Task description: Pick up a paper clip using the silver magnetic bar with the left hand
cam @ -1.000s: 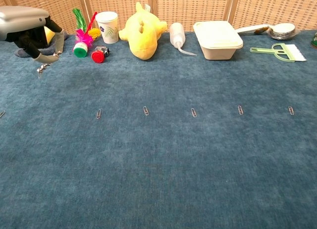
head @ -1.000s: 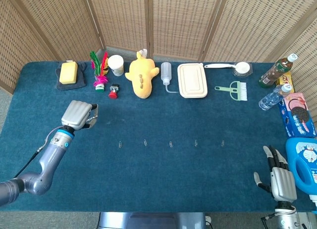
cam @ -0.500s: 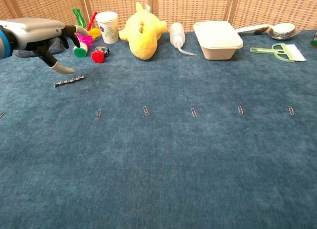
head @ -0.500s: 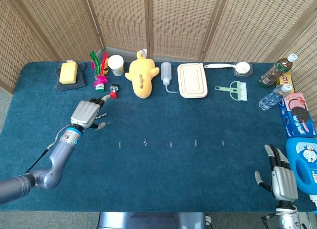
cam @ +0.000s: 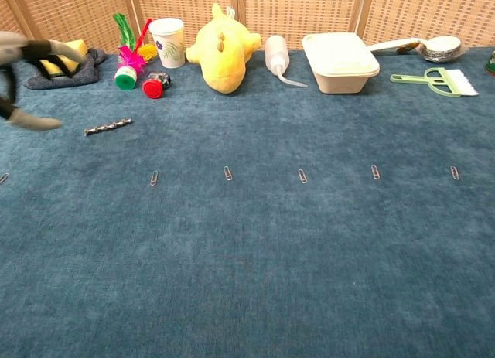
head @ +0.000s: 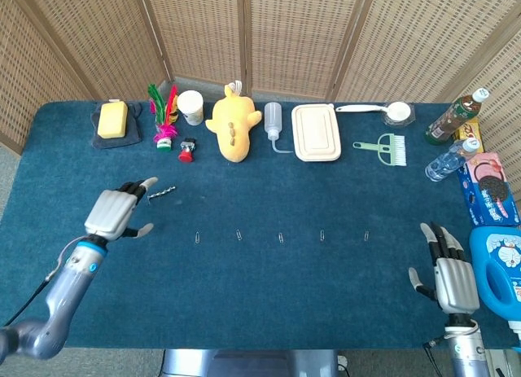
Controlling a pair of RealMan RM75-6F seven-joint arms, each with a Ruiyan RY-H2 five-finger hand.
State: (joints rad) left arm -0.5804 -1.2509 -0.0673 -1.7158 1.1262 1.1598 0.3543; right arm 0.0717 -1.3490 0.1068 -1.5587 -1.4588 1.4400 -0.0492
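Bar (head: 161, 193) lies free, left of centre; left robot hand (head: 114, 212) spread, released. Only head view shows right robot hand (head: 448, 273), splayed, lower right.

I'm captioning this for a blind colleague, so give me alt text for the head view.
The left robot hand hovers open and empty over a blue table, beside the silver magnetic bar lying on the cloth. A row of paper clips lies across the middle, and the right robot hand hovers open near the front right edge.
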